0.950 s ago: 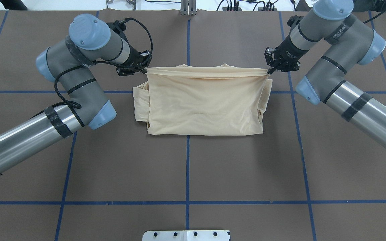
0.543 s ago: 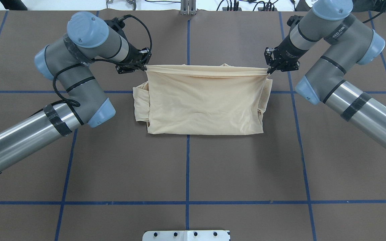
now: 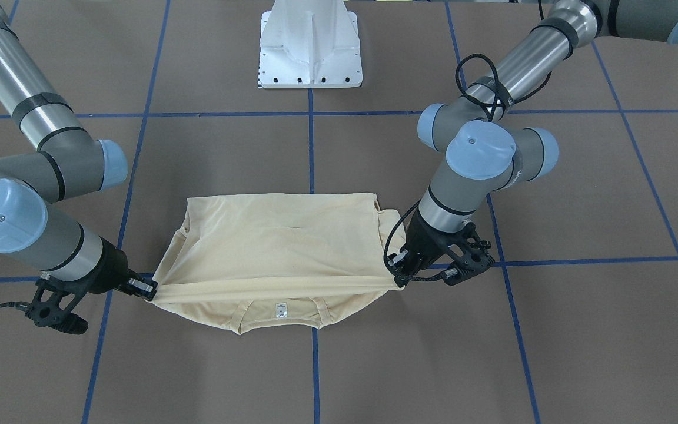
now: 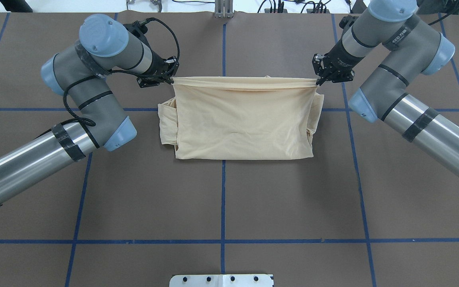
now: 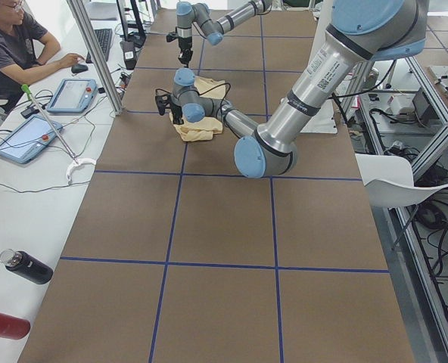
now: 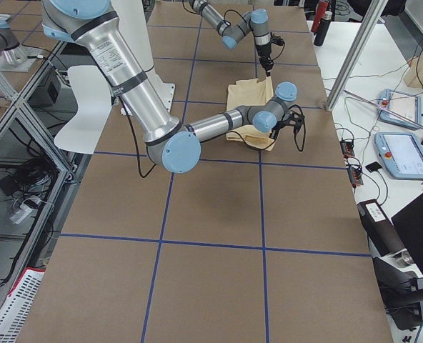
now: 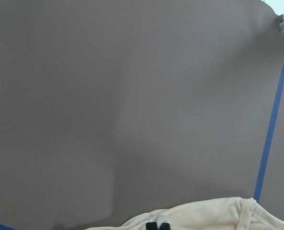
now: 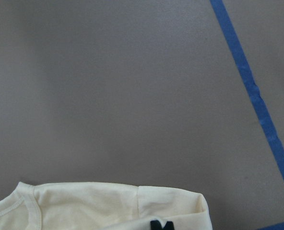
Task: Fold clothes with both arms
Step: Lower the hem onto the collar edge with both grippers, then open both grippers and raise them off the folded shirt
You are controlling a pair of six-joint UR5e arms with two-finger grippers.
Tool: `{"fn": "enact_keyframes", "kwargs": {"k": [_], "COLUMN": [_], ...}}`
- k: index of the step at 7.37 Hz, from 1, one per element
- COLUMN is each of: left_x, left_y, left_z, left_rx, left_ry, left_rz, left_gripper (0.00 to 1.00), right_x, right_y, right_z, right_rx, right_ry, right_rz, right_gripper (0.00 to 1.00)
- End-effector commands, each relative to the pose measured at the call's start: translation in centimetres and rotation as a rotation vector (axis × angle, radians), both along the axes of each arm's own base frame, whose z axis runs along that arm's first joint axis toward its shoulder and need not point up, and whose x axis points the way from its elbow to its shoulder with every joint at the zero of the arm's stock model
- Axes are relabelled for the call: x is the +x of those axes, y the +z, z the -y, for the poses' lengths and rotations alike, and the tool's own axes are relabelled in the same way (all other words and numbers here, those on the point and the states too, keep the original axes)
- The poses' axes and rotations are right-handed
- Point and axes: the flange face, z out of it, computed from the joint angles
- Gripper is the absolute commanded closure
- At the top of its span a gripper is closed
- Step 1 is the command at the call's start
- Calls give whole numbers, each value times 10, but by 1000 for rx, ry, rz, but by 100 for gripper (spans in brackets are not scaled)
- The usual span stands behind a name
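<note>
1. Shirt (image 4: 243, 119) in the middle of the brown table (image 4: 153, 199), pale cream-yellow, folded into a wide rectangle that straddles the centre blue tape line (image 4: 222, 199)
2. Over to the left gripper (image 4: 170, 81): it is pinched down on the far left corner of the shirt's top layer, jaws drawn narrow with cloth caught between them
3. And the right gripper (image 4: 318, 82) mirrors it at the far right corner, clamped tight on the fabric there, nothing else in its grasp
4. Between the two, the far edge is pulled into one taut, straight line; from the front-facing camera it reads as a stretched band running from the right gripper (image 3: 150, 291) across to the left gripper (image 3: 398, 279)
5. Just past that band, on the side away from the robot, the collar peeks out with the small white neck label (image 3: 281, 308) showing
6. A folded sleeve (image 4: 167, 123) bulges out along the shirt's left side; on the right side only a narrower tuck shows
7. Left wrist camera: black fingertips (image 7: 157, 225) sit close together at the bottom edge, on cream cloth, with bare table beyond
8. Right wrist camera, same story: fingertips (image 8: 162, 225) almost meeting, bedded in the shirt's hem
9. The edge nearest the white base (image 3: 311, 44) lies flat on the table, well apart from both grippers
</note>
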Motion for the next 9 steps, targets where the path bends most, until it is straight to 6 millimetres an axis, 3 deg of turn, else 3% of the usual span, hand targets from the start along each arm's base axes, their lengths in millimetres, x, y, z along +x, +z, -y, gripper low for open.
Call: {"fn": "enact_keyframes", "kwargs": {"k": [1,5,6,7,8,9], "left_x": [3,10,9,9,9,9], "left_y": [-4,-11,-10,-10,-10,-8], "left_z": [-1,-6,-6,-7,-7,-7], "left_rx": [0,6,7,12,15,12], "left_ry": [1,11,13,15,17,17], "left_rz": [-5,-13,-11,-11,-10,-7], "left_gripper": [100,100,69,33,10,2], "right_x": [-1,-7,-7,-6,-6,-8], "right_y": [-3,-16,-20,-22,-22,-20], "right_z": [0,-5,-4,-5,-4,-4], "right_rx": [4,25,53,67,69,79], "right_ry": [-1,-13,-13,-11,-10,5], "right_rz": [2,19,34,44,42,25], "right_gripper": [100,100,100,85,41,1]}}
